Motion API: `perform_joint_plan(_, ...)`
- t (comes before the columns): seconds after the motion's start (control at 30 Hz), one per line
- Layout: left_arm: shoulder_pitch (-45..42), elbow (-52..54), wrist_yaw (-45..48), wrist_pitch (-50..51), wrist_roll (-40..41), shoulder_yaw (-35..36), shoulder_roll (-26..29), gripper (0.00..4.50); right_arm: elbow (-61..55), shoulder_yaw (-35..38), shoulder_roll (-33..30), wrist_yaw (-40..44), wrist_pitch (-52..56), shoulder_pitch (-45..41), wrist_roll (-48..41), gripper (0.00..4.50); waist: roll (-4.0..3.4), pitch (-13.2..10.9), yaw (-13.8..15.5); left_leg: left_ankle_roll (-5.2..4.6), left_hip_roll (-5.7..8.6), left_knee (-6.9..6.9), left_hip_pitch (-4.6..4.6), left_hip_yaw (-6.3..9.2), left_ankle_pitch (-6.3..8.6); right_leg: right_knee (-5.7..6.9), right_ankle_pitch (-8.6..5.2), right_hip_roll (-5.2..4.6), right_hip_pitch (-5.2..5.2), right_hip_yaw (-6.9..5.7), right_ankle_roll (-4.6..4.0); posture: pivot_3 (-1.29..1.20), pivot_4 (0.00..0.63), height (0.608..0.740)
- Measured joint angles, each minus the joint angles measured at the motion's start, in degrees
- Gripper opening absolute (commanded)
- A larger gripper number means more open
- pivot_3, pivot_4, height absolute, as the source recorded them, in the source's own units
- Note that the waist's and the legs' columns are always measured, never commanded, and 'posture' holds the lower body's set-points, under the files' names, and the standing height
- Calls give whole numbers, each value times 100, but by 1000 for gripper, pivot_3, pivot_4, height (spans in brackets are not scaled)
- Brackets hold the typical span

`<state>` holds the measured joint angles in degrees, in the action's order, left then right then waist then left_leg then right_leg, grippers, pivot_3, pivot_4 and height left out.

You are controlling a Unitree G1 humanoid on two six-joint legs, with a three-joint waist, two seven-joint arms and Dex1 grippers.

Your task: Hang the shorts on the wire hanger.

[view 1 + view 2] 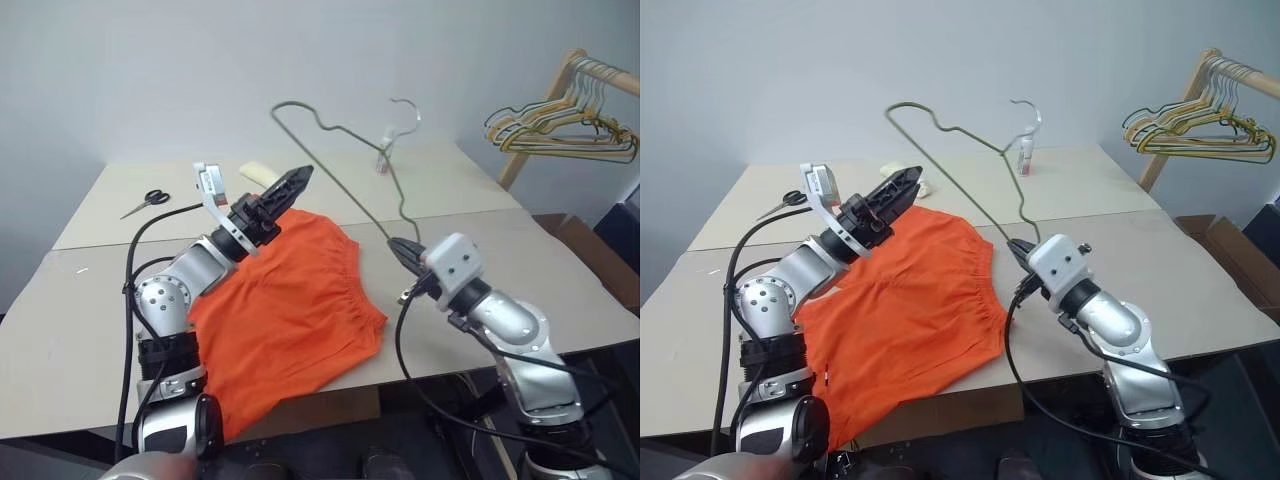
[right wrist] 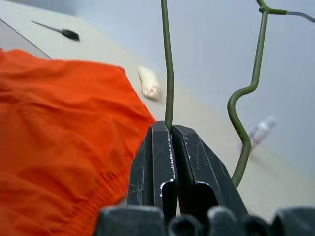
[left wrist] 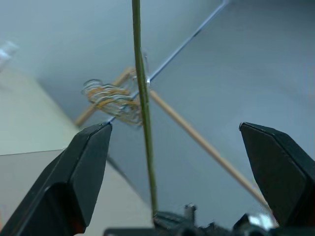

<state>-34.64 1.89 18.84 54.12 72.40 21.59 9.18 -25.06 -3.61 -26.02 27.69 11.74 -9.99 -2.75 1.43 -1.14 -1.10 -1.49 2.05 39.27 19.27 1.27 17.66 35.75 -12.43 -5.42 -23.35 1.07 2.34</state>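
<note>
Bright orange thin fabric shorts (image 1: 290,300) lying flat on table, soft, floppy; best pinched at gathered waistband. Right gripper (image 1: 398,247) clamped on thin grey-green wire hanger (image 1: 345,200), held aloft, springy. Left gripper (image 1: 290,185) wide, empty.

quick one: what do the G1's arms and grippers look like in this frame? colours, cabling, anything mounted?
Both arms are silver-grey metal with rounded joint housings and black cables looping alongside. Left gripper: two black wedge-shaped fingers, with a small white bracket-mounted module behind them. Right gripper: black scuffed fingers behind a boxy white housing, with a black cable trailing below.
</note>
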Motion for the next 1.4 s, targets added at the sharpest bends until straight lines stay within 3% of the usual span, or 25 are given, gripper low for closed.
perform_joint_plan(0.2, 53, 152, -209, -75, 371, 0, -93, 4500, 290, -252, 89, -57, -591, 16, 315, 34, 1, 0, 42, 0, 2, 0, 1, 1, 0, -4, 0, -5, 2, 0, -1, -31, 0, 740)
perform_joint_plan(0.33, 94, 203, -211, -343, 371, -33, -231, 3604, 392, -303, 110, -61, -734, 32, 432, 0, 1, 0, 39, 1, 6, 0, 2, 0, -1, -6, 0, -4, 3, 0, -2, -35, 0, 740)
perform_joint_plan(0.67, 93, 163, -356, -695, 350, -34, -264, 39, 430, -350, 166, -67, -874, 33, 604, 0, 1, 0, 35, 0, 7, 0, 1, 0, 0, -7, 0, -1, 4, 0, -3, -33, 0, 740)
perform_joint_plan(0.83, 153, 108, -397, -825, 165, -54, -244, 12, 372, -366, 197, -104, -1051, 120, 727, 0, 2, 0, 35, 0, 8, 0, 1, 1, 0, -10, 0, -1, 6, -2, -3, -32, 0, 740)
perform_joint_plan(0.93, 227, 175, -193, -1012, -95, -190, -206, 0, 371, -440, 173, -116, -1070, 143, 840, 855, 2, 0, 38, 0, 9, 0, 1, 1, 0, -12, 0, -1, 8, -2, -3, -32, 0, 740)
perform_joint_plan(1.13, 298, 387, 742, -1327, -581, -445, 218, 0, 369, -454, 63, -10, -1084, 191, 842, 3041, 1, 0, 17, 0, 6, 0, -2, 0, 0, -13, 0, 3, 10, -3, -4, -30, 0, 740)
perform_joint_plan(1.27, 171, 143, 1541, -1419, -701, -384, 822, 0, 200, -24, -127, 290, -939, 213, 215, 4470, 1, -1, 22, -2, 4, 0, 0, 1, 1, -17, 0, 6, 12, -7, -4, -29, 0, 740)
perform_joint_plan(1.4, -152, -272, 2508, -1422, -704, -200, 1525, 0, -213, 835, -561, 882, -29, 182, -1404, 4470, -1, -2, 25, -13, 1, 0, -1, 3, 7, -33, 0, 7, 22, -15, -3, -29, 0, 740)
